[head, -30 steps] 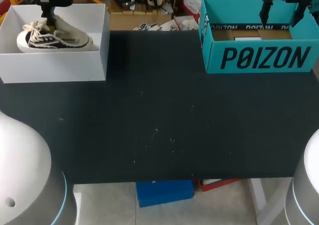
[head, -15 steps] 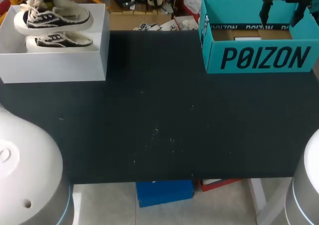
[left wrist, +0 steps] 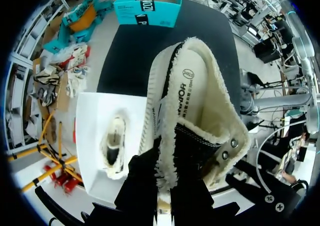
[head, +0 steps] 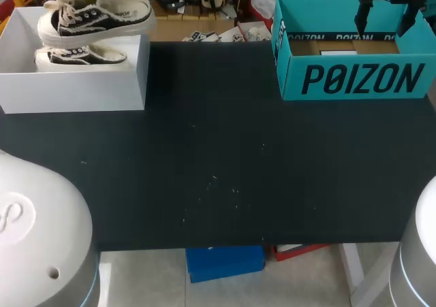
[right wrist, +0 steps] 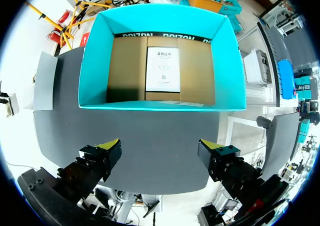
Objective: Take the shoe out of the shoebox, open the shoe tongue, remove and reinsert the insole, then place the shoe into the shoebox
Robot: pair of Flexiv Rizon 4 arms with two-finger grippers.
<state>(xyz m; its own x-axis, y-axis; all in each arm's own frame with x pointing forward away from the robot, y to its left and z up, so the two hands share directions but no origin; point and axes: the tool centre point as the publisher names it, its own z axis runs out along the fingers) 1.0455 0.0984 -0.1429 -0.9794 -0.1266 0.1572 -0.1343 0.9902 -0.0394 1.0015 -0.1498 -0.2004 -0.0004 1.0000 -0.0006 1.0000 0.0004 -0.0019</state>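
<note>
We've got L gripper pinching shoe at side of collar, toe to the left, above white shoebox; R gripper spread, well apart.

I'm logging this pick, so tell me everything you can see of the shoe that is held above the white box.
The shoe is a low sneaker with a black canvas upper, cream laces, frayed cream trim and a thick off-white sole. It hangs above the white box, with the left gripper shut on one side of its opening. Inside are a fleecy lining and a printed insole.
</note>
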